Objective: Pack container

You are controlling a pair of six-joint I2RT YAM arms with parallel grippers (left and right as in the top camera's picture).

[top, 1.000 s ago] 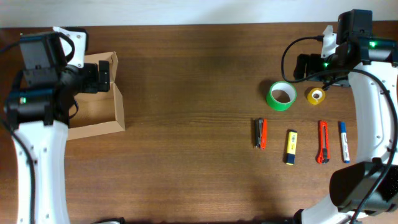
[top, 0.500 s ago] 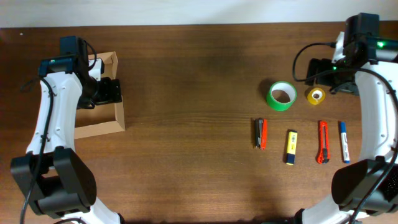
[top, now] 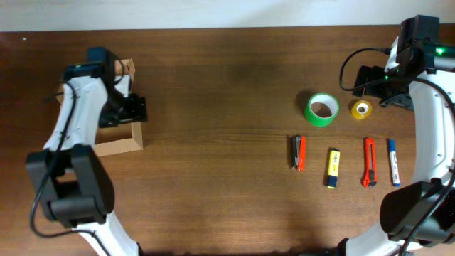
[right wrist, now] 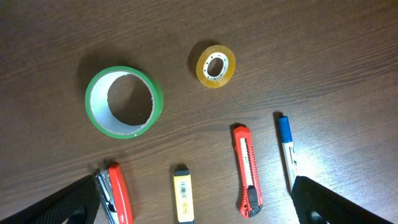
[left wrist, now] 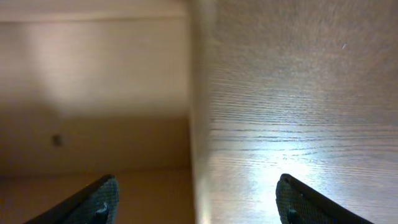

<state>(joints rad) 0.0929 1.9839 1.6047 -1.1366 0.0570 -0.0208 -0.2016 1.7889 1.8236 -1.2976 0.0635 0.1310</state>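
1. Packing appears not yet begun: the green tape roll (top: 322,109), yellow tape roll (top: 362,109), red cutter (top: 369,162) and blue marker (top: 392,161) are lying on the table (top: 227,85), well apart from the container (top: 117,144), which is sitting open at the left end.
2. The left gripper (left wrist: 197,186) is straddling the container's right wall, fingers apart, gripping nothing.
3. The right gripper (right wrist: 194,180) is hovering above the rolls, jaws wide, empty.

tbl (top: 227,107): dk brown wood | wall (top: 213,13): pale, top edge
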